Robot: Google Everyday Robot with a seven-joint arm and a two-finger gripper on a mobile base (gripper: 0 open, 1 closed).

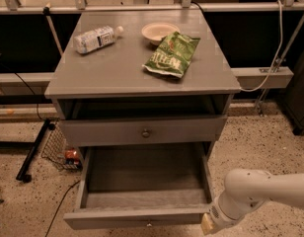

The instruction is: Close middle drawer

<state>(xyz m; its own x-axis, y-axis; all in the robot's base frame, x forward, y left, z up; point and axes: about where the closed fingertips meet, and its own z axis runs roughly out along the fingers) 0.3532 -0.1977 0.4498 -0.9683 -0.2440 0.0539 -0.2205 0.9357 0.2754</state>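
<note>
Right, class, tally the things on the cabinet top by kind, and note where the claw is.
Bottle: 1
Bowl: 1
Snack bag: 1
Total: 3
The claw is low in the view, beside a front corner of the open middle drawer.
</note>
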